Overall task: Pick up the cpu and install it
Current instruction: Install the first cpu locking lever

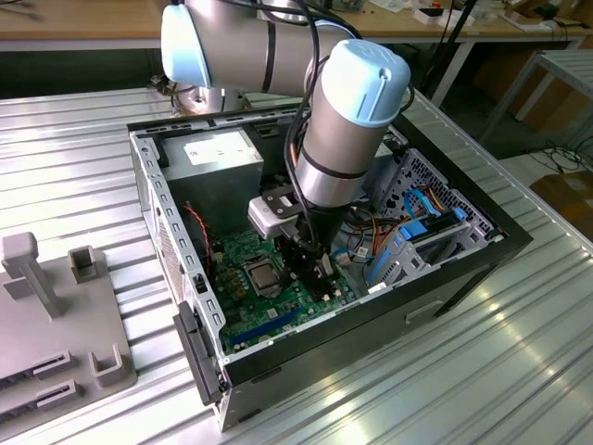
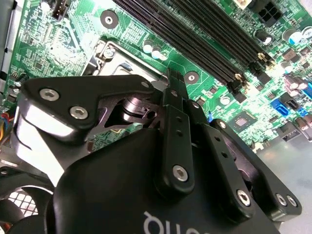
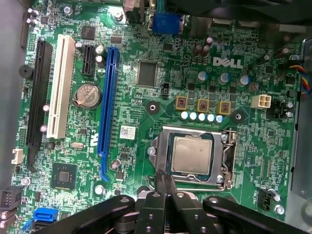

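Closest to us, the hand (image 3: 163,181) has its fingers pressed together with nothing between them, just beside the socket (image 3: 192,155). We see the cpu (image 3: 192,155) lying flat inside it, pale face up, edges parallel to the frame, on the green board (image 3: 136,87).

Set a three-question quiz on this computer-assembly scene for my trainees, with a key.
1. True or false: the cpu lies in the socket.
2. The end effector is: A) open around the cpu; B) shut, holding nothing; C) shut on a cable.
3. Fill in: the coin battery sits between the white slot and the long ___ slot.
Key: 1 true; 2 B; 3 blue, the blue slot.
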`<control>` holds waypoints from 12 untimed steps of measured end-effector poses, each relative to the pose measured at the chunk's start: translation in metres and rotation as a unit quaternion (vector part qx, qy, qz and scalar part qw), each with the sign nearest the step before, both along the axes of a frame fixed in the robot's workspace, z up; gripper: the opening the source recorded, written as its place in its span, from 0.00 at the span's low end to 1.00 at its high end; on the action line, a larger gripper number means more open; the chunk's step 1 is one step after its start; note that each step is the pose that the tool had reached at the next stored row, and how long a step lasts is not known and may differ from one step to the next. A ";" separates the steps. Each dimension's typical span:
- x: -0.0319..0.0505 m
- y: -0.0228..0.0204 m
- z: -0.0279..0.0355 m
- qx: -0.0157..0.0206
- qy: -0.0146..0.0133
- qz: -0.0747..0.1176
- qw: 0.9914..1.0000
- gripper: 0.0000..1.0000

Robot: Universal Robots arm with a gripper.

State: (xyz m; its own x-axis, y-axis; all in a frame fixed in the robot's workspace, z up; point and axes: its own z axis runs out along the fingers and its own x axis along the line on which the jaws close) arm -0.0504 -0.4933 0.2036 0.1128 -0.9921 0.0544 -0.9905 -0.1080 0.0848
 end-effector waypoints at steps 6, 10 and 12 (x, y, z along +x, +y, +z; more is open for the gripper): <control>0.0004 0.0001 -0.0015 0.000 0.000 0.006 1.000 0.11; 0.0021 0.0000 -0.0019 0.000 0.000 0.010 1.000 0.11; 0.0028 0.0000 -0.0021 0.000 0.000 0.011 1.000 0.11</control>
State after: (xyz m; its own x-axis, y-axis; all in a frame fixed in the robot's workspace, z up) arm -0.0476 -0.4932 0.2015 0.1355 -0.9892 0.0551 -0.9878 -0.1306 0.0848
